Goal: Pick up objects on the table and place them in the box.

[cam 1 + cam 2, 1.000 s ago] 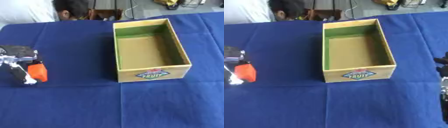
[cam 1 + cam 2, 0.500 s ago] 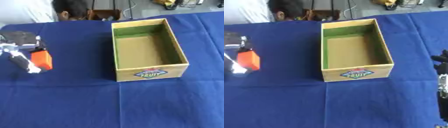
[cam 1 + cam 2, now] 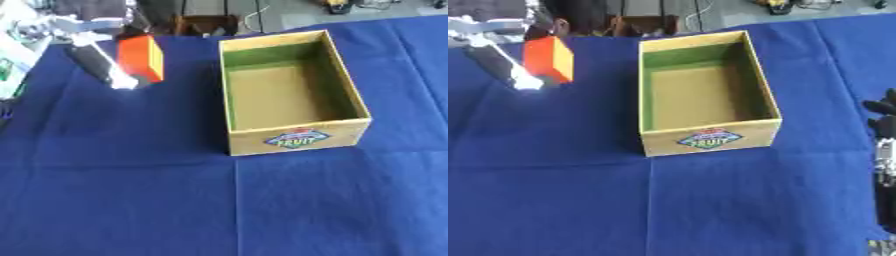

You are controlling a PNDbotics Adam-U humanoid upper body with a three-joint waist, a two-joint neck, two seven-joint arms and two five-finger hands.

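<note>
Lifting: left hand [image 3: 92,55], fingers clamped on orange block [image 3: 142,57], now higher, nearer box [image 3: 293,95]; right hand [image 3: 883,145] idle, open.

Blue-clothed table [image 3: 131,200], grey floor [image 3: 289,10] behind

Matt blue cloth [image 3: 131,200] covers the table; the box [image 3: 297,140] looks like printed cardboard, matt inside.

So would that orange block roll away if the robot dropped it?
Probably not: the orange block has flat faces and square edges, so it would likely land and stay put. It looks stiff, keeping its shape in the left hand. The blue cloth should stop sliding too.
</note>
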